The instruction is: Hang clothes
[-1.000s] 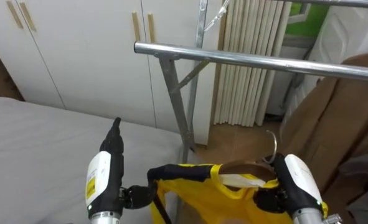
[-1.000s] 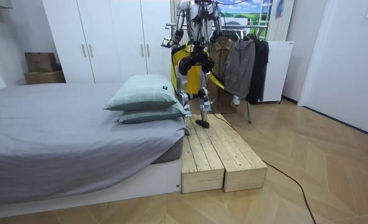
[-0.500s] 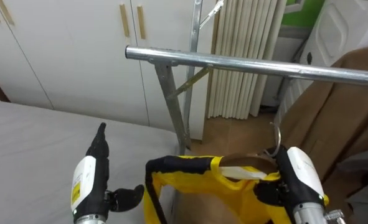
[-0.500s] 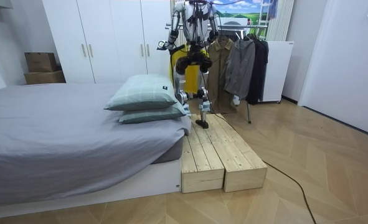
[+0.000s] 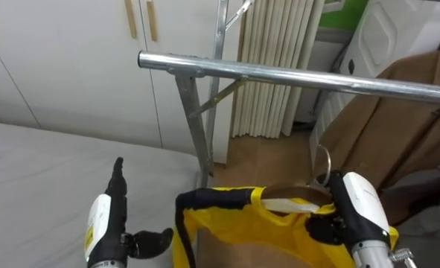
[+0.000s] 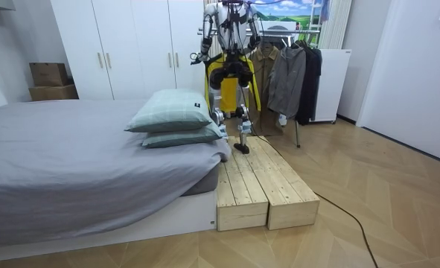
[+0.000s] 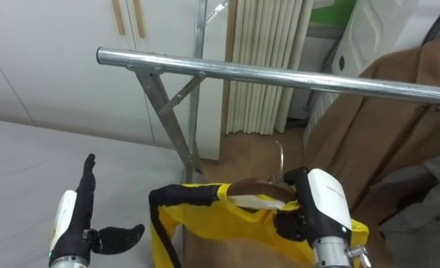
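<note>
Gripping the hanger point(image 5: 290, 198) of the yellow garment point(image 5: 231, 223) in the curled right hand point(image 5: 357, 212), hook upward just beneath the rail point(image 5: 294, 76), probably for lifting on left of the brown coat point(image 5: 394, 119), with left hand point(image 5: 109, 219) straight-fingered, empty, clear above the bed point(image 5: 33, 171).

rail point(image 5: 279, 74) above garment point(image 5: 234, 231) | bed point(image 5: 33, 171) left of garment | left hand point(image 5: 104, 223) over bed | wardrobe point(image 5: 63, 59) behind bed | coat point(image 5: 383, 126) on rail, right

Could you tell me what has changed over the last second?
The left hand came away from the yellow garment at its shoulder and drew off to the robot's left, open. The right hand stays shut on the hanger, with the garment on it and the hook still below the rail.
</note>
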### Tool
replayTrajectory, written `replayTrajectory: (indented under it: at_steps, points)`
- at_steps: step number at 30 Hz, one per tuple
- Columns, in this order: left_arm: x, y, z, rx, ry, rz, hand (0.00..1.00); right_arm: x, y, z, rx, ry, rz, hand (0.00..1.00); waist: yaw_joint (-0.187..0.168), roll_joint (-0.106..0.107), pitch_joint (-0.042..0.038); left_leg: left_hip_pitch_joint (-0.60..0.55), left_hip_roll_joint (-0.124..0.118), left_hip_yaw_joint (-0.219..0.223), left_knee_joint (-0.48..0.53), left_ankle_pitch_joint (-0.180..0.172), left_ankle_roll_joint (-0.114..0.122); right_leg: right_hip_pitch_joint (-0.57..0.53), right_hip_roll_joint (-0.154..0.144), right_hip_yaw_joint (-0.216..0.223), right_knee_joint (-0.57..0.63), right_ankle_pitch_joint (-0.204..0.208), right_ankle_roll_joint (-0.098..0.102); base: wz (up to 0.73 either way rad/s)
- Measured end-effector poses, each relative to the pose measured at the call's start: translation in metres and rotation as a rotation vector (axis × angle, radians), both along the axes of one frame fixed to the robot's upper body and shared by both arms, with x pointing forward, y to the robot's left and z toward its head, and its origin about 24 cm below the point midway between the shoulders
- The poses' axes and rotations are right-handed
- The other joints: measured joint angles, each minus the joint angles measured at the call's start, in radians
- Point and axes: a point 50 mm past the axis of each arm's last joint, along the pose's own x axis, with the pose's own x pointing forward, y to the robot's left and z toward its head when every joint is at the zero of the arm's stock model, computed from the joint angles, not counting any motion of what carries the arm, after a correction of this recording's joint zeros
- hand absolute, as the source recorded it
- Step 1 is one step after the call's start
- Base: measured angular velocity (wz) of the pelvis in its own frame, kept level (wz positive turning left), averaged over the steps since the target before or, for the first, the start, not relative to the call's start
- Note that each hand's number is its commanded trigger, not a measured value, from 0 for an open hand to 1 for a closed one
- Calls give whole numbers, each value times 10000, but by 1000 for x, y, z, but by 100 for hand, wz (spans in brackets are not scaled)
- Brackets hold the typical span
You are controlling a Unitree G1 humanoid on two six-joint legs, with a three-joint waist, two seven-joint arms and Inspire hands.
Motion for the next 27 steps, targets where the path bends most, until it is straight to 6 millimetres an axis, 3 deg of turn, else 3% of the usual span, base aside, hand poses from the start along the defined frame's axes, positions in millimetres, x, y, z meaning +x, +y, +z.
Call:
replayTrajectory:
  at_steps: [3, 7, 12, 19, 27]
  points:
    - [0, -1, 0, 7, 14, -62, 0, -4, -1, -1, 10, 6, -82, 100, -40, -55, -48, 74, -19, 2, -18, 0, 0, 86, -10, 39, -98, 18, 15, -5]
    - [0, -3, -1, 17, 72, -109, 0, -4, -1, -1, 4, 12, -92, 100, -50, -38, -50, 116, -39, 4, -109, 0, 1, 79, -9, 65, -129, 19, 18, -3]
    - [-3, -2, -4, 60, 269, -24, 0, -4, -1, -1, -6, 23, -92, 100, 35, 148, -91, 209, -27, 5, -164, 1, 1, 132, 17, 128, -268, 50, 29, -4]
    - [-6, -1, -7, 66, 438, 53, 0, -4, -1, -1, 22, 27, -97, 100, 44, 373, -78, 225, -23, -16, -216, 1, 1, 168, 39, 157, -254, 54, 22, -1]
    - [-17, 4, -22, 188, 1175, 229, 0, -4, 0, -1, 35, 81, -46, 100, 68, 337, -23, 458, -23, -34, -343, 1, 2, 271, 98, 226, -221, 54, 22, -4]
